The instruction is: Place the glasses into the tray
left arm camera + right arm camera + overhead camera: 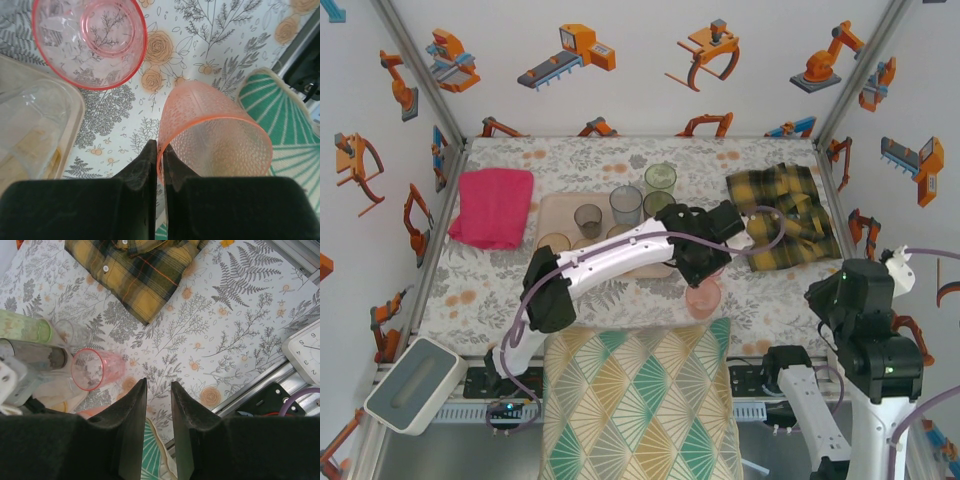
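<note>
My left gripper (161,145) is shut on the rim of a salmon-pink dimpled glass (215,135), one finger inside it and one outside. In the top view that glass (703,298) is just in front of the left gripper (705,268), right of the tray (548,205). A second pink glass (90,42) stands upright on the cloth a little beyond, next to the tray's corner (75,107). Several glasses stand in the tray: grey (588,220), grey-blue (626,205) and green (660,178). My right gripper (157,382) hangs open and empty over the table's near right edge.
A yellow plaid shirt (785,215) lies at the right, a bright pink folded cloth (492,205) at the left. A patterned cushion (640,400) lies along the near edge, a white box (415,385) at the near left. A white clock (305,345) sits by the right rail.
</note>
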{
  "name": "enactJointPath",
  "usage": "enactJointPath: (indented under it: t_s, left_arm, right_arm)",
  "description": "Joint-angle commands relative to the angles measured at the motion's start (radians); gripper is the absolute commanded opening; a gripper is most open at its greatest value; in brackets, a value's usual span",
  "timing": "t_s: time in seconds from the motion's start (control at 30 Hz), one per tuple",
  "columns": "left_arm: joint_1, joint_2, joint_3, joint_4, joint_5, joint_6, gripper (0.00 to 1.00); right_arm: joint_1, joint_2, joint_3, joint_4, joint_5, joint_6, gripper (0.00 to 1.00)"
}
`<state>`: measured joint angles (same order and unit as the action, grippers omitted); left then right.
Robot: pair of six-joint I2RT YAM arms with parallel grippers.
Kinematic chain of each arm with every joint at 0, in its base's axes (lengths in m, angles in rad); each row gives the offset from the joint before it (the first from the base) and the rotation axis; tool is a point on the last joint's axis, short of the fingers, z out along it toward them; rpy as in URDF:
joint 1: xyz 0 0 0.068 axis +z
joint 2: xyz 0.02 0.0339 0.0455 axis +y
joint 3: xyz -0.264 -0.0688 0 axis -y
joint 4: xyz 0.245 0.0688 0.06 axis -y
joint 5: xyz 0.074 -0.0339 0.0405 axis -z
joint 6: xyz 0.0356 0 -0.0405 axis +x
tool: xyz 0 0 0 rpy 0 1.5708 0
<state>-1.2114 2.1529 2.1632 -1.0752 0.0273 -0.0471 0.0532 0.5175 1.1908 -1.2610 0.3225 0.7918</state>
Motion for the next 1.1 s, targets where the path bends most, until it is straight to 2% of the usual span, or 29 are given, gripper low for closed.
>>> enactJointPath:
  t_s: [0.0, 0.3, 0.57, 0.87, 1.07]
  left_arm:
    - [-0.007, -0.073, 0.078, -0.089, 0.022, 0.046, 0.12]
    - [0.027, -0.158, 0.200, -0.133, -0.018, 0.100, 0.13]
    - [0.135, -0.233, 0.251, -0.149, -0.048, 0.116, 0.13]
    - [0.370, -0.326, 0.289, -0.157, -0.060, 0.125, 0.14]
    - [0.591, -0.378, 0.220, -0.128, -0.036, 0.114, 0.14]
  right_arm:
    - [-0.007, -0.004, 0.042, -0.005, 0.004, -0.008, 0.28]
    - [-0.007, 0.001, 0.075, -0.046, 0.010, -0.008, 0.28]
    - [-0.007, 0.010, 0.068, -0.052, 0.009, -0.001, 0.28]
    - [-0.007, 0.051, 0.076, -0.039, 0.019, -0.002, 0.28]
    - [-0.006, 0.074, 0.067, -0.013, 0.022, -0.003, 0.28]
